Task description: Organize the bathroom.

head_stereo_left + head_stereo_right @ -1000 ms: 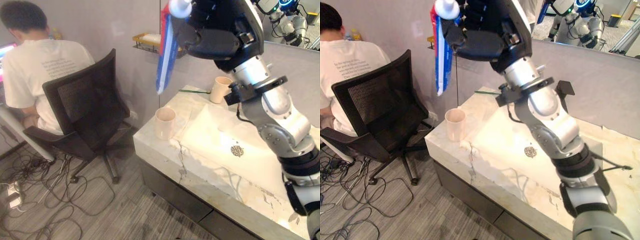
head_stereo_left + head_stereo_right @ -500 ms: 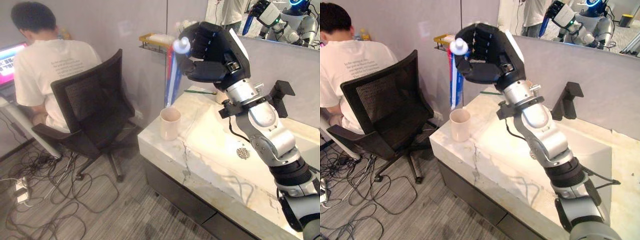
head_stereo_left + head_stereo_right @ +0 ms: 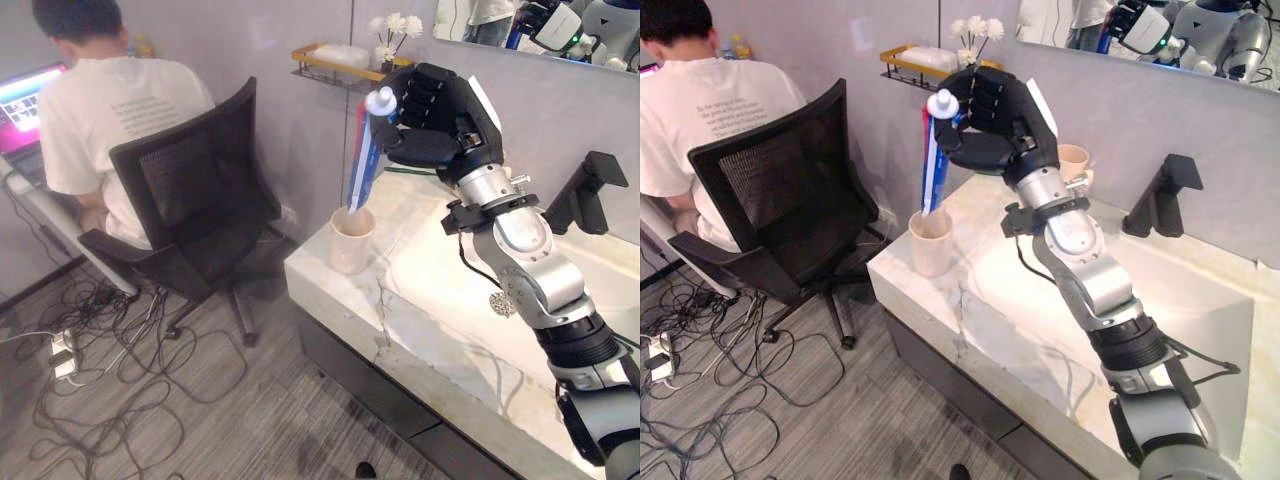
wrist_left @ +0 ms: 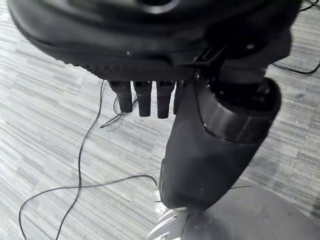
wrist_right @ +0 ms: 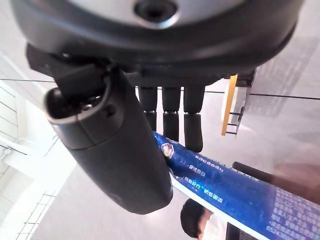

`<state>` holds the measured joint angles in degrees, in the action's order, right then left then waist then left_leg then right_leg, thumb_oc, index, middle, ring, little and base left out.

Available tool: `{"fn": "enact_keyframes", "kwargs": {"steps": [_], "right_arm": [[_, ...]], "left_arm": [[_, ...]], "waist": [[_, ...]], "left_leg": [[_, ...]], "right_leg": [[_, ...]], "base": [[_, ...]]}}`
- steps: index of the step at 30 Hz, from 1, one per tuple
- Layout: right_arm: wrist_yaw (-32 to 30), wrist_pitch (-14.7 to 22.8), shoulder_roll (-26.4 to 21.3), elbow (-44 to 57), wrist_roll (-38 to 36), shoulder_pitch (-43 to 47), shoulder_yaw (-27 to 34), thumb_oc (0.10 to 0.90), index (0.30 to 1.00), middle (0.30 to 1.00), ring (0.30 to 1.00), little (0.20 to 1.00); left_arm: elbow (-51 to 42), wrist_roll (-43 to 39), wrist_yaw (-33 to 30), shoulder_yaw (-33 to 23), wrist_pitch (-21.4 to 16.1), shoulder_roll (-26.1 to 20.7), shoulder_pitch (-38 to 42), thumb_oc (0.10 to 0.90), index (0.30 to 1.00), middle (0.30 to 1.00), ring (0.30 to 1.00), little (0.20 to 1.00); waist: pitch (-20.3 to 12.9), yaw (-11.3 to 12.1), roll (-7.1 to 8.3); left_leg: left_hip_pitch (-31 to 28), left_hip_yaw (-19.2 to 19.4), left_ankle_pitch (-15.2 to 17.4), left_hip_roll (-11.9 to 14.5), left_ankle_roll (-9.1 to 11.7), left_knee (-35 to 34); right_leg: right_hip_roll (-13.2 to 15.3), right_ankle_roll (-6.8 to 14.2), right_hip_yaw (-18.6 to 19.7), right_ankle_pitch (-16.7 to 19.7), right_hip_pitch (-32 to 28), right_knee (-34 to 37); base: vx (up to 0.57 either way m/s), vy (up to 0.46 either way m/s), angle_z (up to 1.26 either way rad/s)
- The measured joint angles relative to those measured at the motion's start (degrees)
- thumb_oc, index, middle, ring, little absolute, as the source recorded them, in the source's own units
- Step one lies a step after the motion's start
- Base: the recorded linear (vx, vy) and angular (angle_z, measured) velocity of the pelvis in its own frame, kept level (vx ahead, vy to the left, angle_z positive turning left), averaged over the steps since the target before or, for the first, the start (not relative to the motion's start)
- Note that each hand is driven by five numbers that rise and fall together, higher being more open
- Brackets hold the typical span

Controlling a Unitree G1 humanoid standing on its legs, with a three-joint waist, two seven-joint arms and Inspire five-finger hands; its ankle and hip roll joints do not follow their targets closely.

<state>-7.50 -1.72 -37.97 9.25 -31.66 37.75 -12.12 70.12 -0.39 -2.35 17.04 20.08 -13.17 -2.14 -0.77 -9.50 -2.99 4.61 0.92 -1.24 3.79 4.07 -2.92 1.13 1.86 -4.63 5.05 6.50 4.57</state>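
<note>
My right hand [image 3: 992, 118] was raised above the near-left corner of the marble counter [image 3: 940, 305], its fingers and thumb curled around the upper end of a blue, white and red toothpaste tube [image 3: 931, 165]. The tube hung almost upright with its white cap [image 3: 942, 103] on top, and its flat lower end reached the mouth of a pale cup [image 3: 931, 241] that stood at that corner of the counter; whether the end was inside the cup or just over it could not be told. In the right wrist view, the tube [image 5: 225, 187] ran across under my bent fingers [image 5: 192, 131]. A second pale cup [image 3: 1072, 164] stood near the wall behind my arm, beside a green stick-like item [image 3: 408, 171] that lay on the counter there. The white basin [image 3: 1200, 300] was sunk into the counter to the right of the first cup, with a black faucet [image 3: 1164, 196] at its back edge. A yellow wall shelf [image 3: 912, 64] with white flowers [image 3: 976, 29] hung above the counter's left end. A person in a white shirt [image 3: 110, 130] sat with their back turned in a black office chair [image 3: 195, 225] to the left. My left hand [image 4: 150, 102] hung over the grey plank floor [image 4: 45, 130], fingers straight and holding nothing.
</note>
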Motion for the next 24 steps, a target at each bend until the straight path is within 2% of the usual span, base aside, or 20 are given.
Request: {"fn": "enact_keyframes", "kwargs": {"steps": [14, 24], "right_arm": [[-2.0, 1.4, 0.1, -2.1, 2.1, 0.0, 0.1, 0.400, 0.300, 0.300, 0.300, 0.300], [-2.3, 1.4, 1.5, -2.4, 3.5, 0.0, 0.1, 0.400, 0.300, 0.300, 0.300, 0.300]], "left_arm": [[0.0, 0.5, -0.1, -0.1, 0.0, -0.2, 0.5, 0.800, 0.900, 0.900, 0.900, 0.900], [-0.1, 0.6, -0.1, -0.1, 0.0, -0.2, 0.7, 0.800, 0.900, 0.900, 0.900, 0.900]], "waist": [[2.1, 0.0, 1.48], [2.5, -0.1, 1.34]], "left_leg": [[0.0, -1.1, 0.3, -0.1, 0.4, 0.2], [0.0, -1.0, 0.4, -0.2, 0.4, 0.1]], "right_leg": [[0.3, -0.3, -1.5, -0.5, -1.0, 0.0], [0.4, -0.3, -1.5, -0.5, -0.9, 0.0]], "base": [[0.01, -0.005, 0.05], [0.00, 0.000, 0.00]]}}
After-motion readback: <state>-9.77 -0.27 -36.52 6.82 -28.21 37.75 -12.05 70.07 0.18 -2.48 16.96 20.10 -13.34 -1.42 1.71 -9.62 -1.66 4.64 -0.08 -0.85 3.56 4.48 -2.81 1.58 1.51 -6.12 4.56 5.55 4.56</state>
